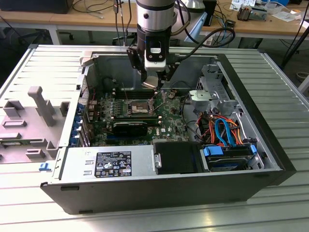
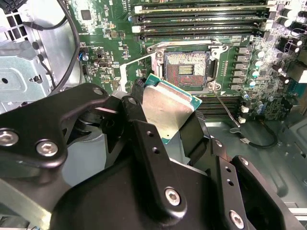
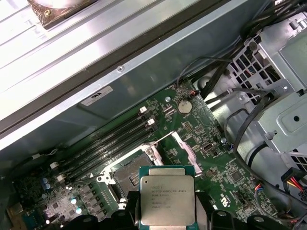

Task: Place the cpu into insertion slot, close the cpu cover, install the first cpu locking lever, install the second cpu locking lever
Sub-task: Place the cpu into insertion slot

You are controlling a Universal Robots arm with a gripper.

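Holds the cpu by two opposite edges, both fingers of the gripper clenched on it. Keeps the chip clear of the board, tilted in the second wrist view, with its silver-grey metal top facing the camera in the first wrist view. Hangs at the upper centre of the exterior view, inside the open computer case, over the green circuit board, near the insertion slot but apart from it. Leaves the socket bare, its contact field exposed in both wrist views. Has the cpu cover raised and standing open at one side of the socket. Has a thin metal lever angled away from the socket's corner, with the long memory slots alongside.
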